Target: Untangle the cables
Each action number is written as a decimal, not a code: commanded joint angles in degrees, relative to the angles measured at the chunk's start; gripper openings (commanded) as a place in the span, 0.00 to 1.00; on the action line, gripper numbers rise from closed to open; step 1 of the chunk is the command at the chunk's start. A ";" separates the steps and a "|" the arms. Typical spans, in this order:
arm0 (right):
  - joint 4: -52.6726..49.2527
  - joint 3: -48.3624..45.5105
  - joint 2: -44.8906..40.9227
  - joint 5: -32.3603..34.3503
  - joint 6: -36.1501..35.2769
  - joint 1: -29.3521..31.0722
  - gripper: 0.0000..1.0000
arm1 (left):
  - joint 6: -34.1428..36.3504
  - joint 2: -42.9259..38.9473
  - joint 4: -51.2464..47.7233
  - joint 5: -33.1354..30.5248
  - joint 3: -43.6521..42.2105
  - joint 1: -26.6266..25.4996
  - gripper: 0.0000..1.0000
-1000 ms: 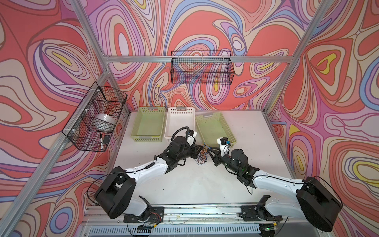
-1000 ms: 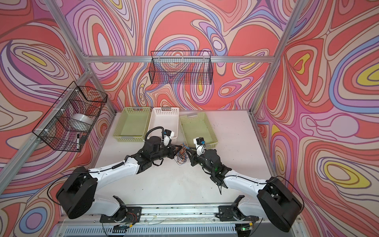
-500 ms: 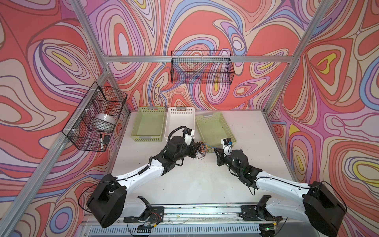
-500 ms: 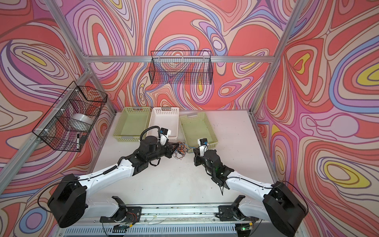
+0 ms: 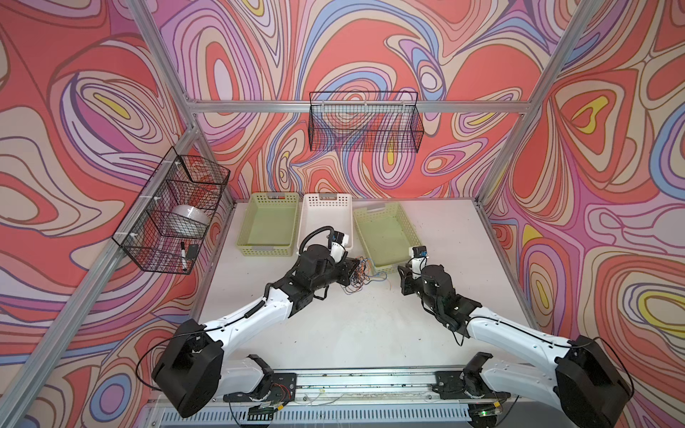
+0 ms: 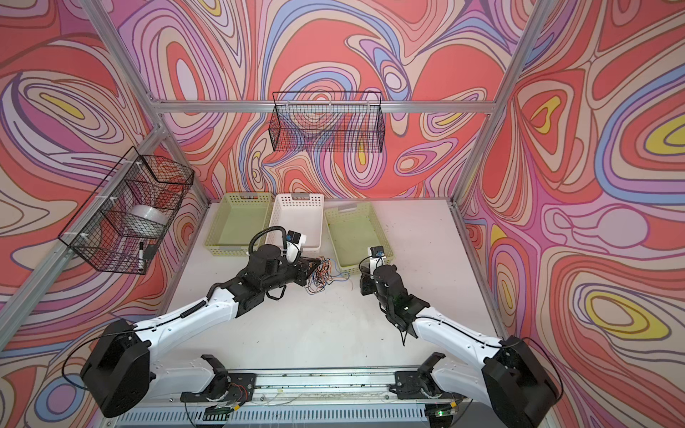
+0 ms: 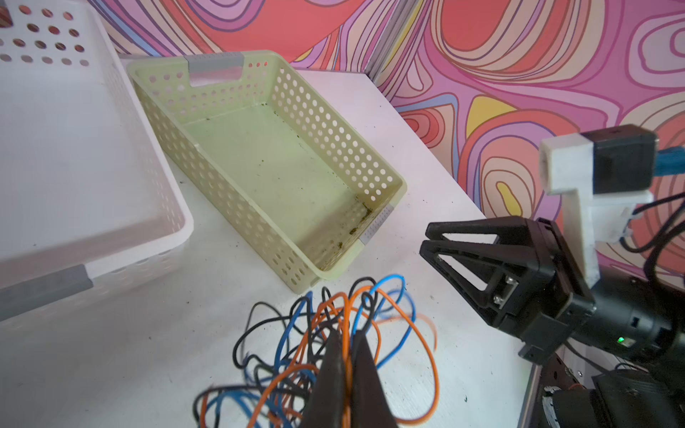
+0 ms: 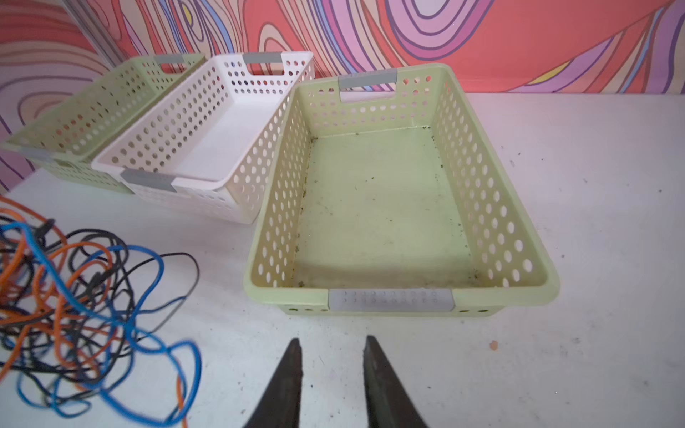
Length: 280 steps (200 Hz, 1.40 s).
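The cables (image 5: pixel 360 275) (image 6: pixel 321 276) are a loose tangle of thin orange, blue and dark wires held above the white table, just in front of the baskets. My left gripper (image 5: pixel 356 265) (image 7: pixel 346 333) is shut on an orange cable (image 7: pixel 346 318) inside the tangle, and loops spread around its fingers. My right gripper (image 5: pixel 403 277) (image 8: pixel 331 342) stands open and empty to the right of the tangle, apart from it, before the right green basket (image 8: pixel 404 300). In the right wrist view the cables (image 8: pixel 74 292) lie off to one side.
Three plastic baskets stand in a row at the back: a green one (image 5: pixel 274 198), a white one (image 5: pixel 326 200) and an angled green one (image 5: pixel 409 231). Wire baskets hang on the left wall (image 5: pixel 174 215) and the back wall (image 5: pixel 365 122).
My right gripper has pulled away to the right from the tangle and still stands open. My left gripper has lifted the tangle slightly.
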 commanded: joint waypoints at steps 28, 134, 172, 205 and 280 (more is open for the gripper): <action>-3.81 1.15 -0.79 -0.41 0.22 -0.25 0.40 | -0.25 1.17 0.90 1.79 0.37 0.28 0.00; -6.75 5.55 0.26 -21.90 -0.94 -0.23 0.62 | 0.08 1.52 2.34 2.09 0.84 -0.44 0.00; -6.37 9.63 8.50 -22.38 1.75 -0.23 0.63 | 0.06 1.53 2.71 1.66 1.56 -1.83 0.00; -7.02 11.75 14.12 -19.47 4.89 -0.28 0.62 | -1.11 0.85 2.96 2.06 1.65 -2.27 0.00; -13.49 8.58 11.97 -3.06 11.24 -2.37 0.46 | 1.93 -3.91 -9.92 2.32 5.31 -2.05 0.00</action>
